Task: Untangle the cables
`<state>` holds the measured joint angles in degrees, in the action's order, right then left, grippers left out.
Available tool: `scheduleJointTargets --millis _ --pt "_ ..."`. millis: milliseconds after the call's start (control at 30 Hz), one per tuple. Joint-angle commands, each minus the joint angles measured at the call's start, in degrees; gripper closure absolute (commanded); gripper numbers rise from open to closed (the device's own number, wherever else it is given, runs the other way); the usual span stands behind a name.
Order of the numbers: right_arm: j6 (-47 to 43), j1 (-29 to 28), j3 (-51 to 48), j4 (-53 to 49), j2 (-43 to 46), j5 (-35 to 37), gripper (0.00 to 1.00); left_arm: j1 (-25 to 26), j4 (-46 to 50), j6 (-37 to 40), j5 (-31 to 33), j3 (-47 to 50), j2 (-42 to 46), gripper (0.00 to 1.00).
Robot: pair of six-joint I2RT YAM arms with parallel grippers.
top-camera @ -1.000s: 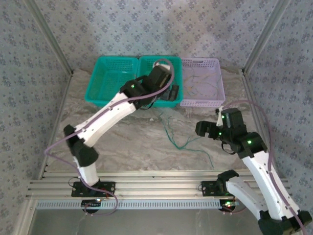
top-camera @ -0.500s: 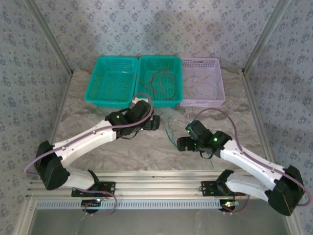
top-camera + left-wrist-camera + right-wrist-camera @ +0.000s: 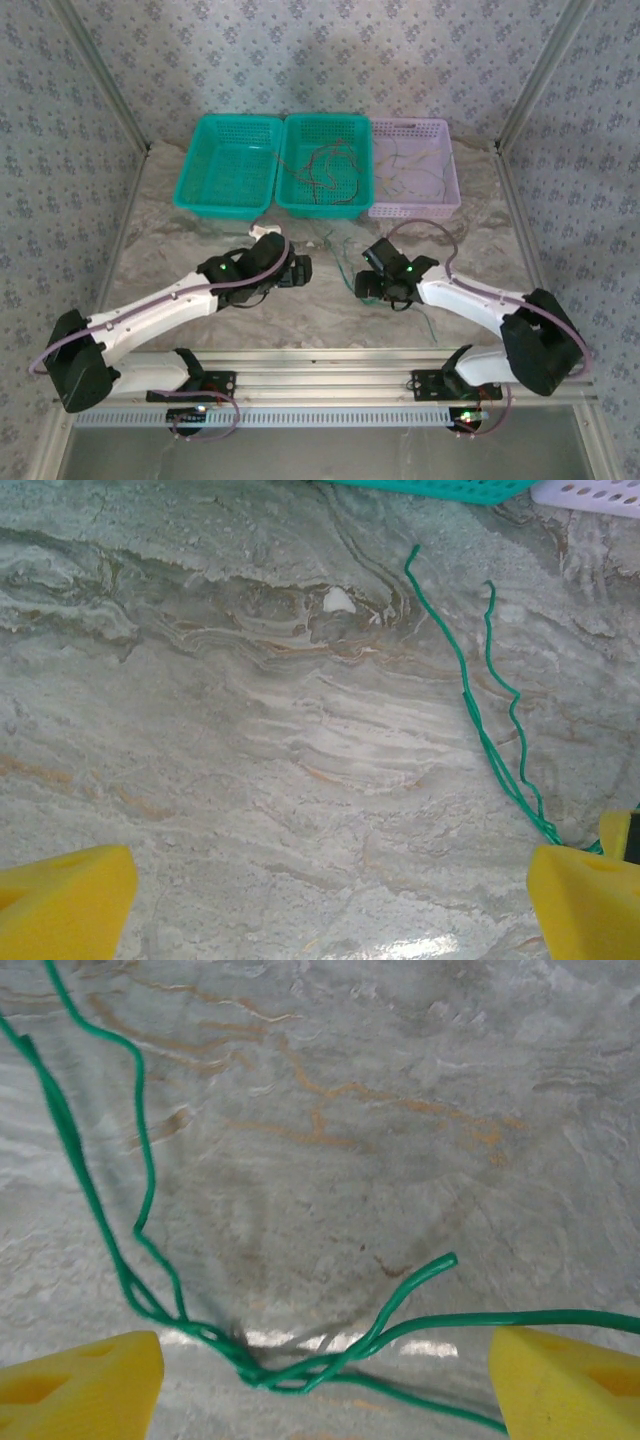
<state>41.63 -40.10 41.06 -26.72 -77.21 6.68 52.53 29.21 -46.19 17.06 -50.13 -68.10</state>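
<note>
Thin green wires [image 3: 270, 1368], knotted, lie on the marbled grey worktop [image 3: 250, 730] between the spread yellow pads [image 3: 80, 1380] of the right gripper [image 3: 320, 1385], which clamps nothing. The left gripper [image 3: 320, 900] hangs wide open beside them. Further wires [image 3: 322, 165], seemingly reddish, lie in the middle teal plastic basket [image 3: 320, 208].

White shells and black joints are being shown on the left arm [image 3: 160, 305] and right arm [image 3: 470, 298] — lilac cables [image 3: 420, 223] are being trailed alongside, yellow wedge pads [image 3: 585, 905] being worn by left gripper [image 3: 325, 905] and right gripper [image 3: 322, 1380].
</note>
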Motion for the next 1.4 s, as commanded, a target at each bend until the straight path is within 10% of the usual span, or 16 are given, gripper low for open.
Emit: scheduleJointTargets --millis 0,500,1000,1367 --pt "1.63 1.24 -0.52 3.12 -1.89 0.08 0.17 0.4 -2.27 -2.0 -0.74 1.32 1.21 0.0" --pt "-2.58 5.47 2.86 7.1 -9.88 0.27 0.45 1.58 -4.8 -3.76 -2.11 2.87 -1.28 0.0" --pt "-8.74 2.94 9.23 6.11 -8.56 1.13 1.0 4.98 -8.67 -6.31 -3.84 2.49 -7.9 0.0" --pt "-13.86 2.0 8.37 9.4 -0.11 -5.62 1.0 6.79 -10.1 -7.55 -3.2 1.0 -11.56 0.04"
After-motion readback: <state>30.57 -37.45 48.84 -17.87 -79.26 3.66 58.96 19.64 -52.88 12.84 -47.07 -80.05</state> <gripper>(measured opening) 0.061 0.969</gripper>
